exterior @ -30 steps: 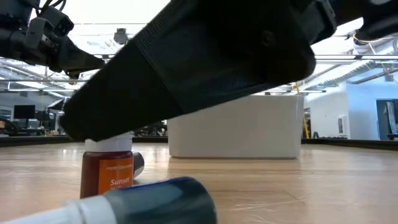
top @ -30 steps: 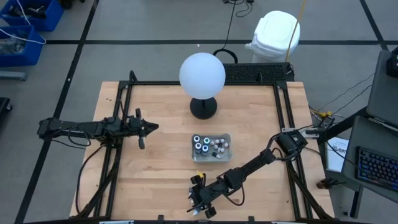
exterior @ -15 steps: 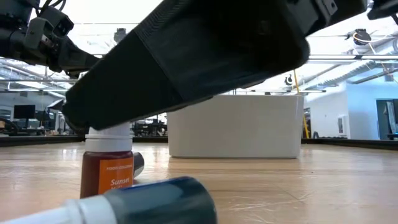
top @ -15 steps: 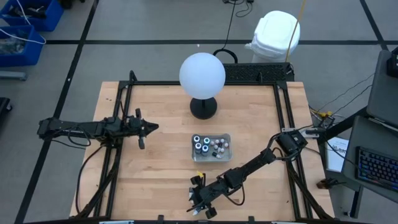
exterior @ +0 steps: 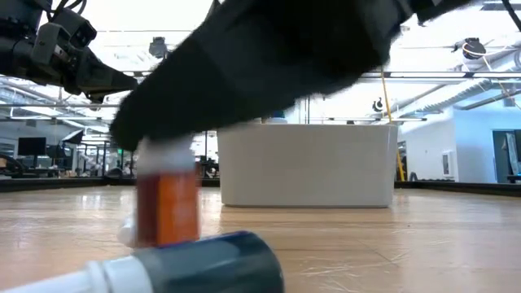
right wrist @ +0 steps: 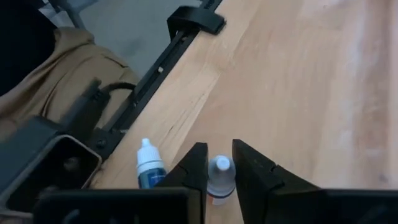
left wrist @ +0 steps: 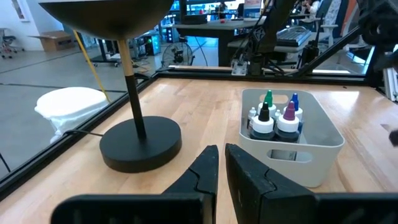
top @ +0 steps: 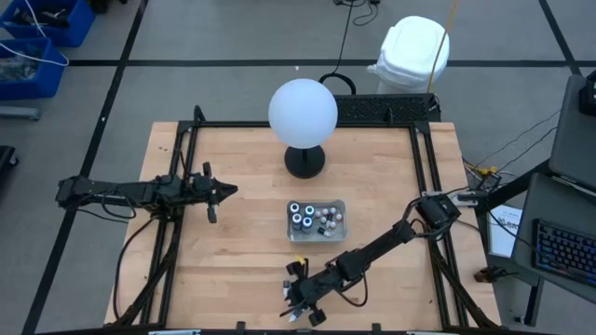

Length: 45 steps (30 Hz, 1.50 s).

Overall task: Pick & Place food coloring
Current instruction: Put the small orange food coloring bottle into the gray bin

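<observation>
An orange food coloring bottle (exterior: 167,203) with a white top is held upright just above the table's near edge, and my right gripper (top: 300,302) is shut on it. A blue bottle (right wrist: 149,169) lies on its side beside it, close to the low camera (exterior: 195,264). The white tray (top: 317,221) at mid-table holds several more bottles (left wrist: 273,118). My left gripper (top: 223,191) hangs shut over the table's left part, touching nothing. My right gripper pinches the orange bottle at its white top (right wrist: 219,168) between its two fingers (right wrist: 194,167). The fingers slant down from the table's far right side. The bottle stays upright with its base (exterior: 167,240) just off the table.
A white globe lamp (top: 303,112) on a black round base (top: 304,160) stands behind the tray. Black frame rails (top: 424,177) run along the table's sides. Bare wood lies between the tray and my right gripper.
My right gripper has shut on the orange bottle's top. The bottle has been lifted a little, up and toward the table's right, and stays upright. The blue bottle and my left arm have kept still.
</observation>
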Each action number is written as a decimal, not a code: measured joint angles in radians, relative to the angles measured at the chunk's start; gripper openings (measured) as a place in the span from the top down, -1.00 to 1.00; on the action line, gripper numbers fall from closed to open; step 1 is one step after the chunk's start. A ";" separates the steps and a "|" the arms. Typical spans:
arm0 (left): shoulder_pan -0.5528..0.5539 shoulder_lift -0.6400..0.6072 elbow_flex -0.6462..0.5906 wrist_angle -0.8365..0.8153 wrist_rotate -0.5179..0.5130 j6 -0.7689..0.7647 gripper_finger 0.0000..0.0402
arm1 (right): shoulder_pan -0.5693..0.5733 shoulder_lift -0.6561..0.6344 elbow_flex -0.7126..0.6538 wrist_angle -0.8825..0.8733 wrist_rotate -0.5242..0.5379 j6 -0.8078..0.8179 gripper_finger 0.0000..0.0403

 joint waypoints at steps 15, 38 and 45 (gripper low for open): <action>0.000 0.000 0.000 0.001 0.000 0.004 0.82 | -0.009 -0.393 0.000 -0.439 0.244 -0.181 0.79; 0.000 0.000 0.000 -0.043 -0.002 -0.051 0.82 | -0.234 -0.893 -0.677 -0.100 0.393 -0.185 0.77; 0.000 0.000 0.000 -0.015 0.005 0.076 0.82 | -0.266 -0.876 -0.766 -0.002 0.320 -0.133 0.77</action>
